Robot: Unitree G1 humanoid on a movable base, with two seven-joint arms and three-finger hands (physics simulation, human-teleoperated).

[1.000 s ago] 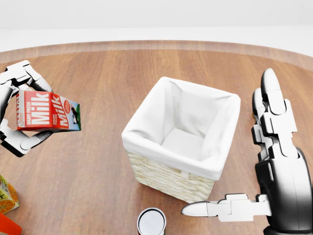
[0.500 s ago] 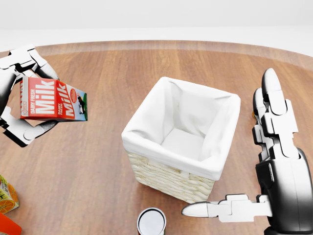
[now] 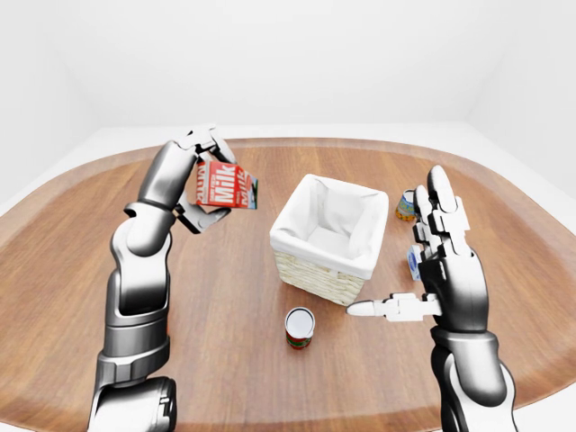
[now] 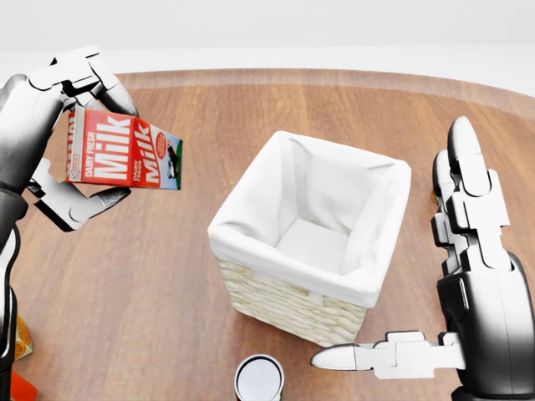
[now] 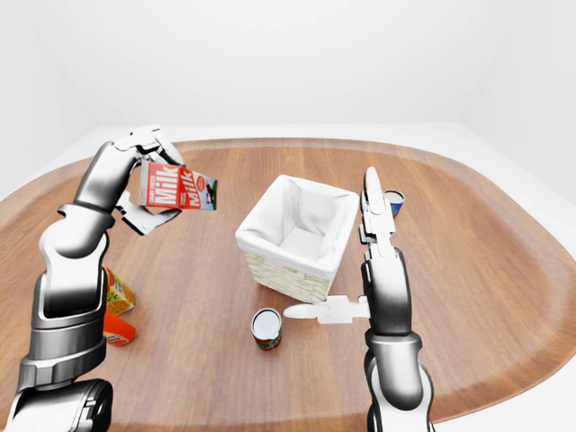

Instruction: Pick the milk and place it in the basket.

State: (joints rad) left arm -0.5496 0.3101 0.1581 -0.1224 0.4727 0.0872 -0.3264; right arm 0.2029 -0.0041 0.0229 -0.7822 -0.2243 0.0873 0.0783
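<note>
My left hand (image 4: 71, 142), arm raised, grips the milk carton (image 4: 124, 152) on its side, left of the basket (image 4: 311, 242). Right hand (image 4: 464, 276) splayed, empty.

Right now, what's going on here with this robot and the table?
The left robot hand holds the milk carton in the air, lying on its side, to the left of the basket in the head view. The white-lined basket is empty. The right robot hand is open beside the basket's right side, holding nothing. A can stands on the wooden table below the basket.
</note>
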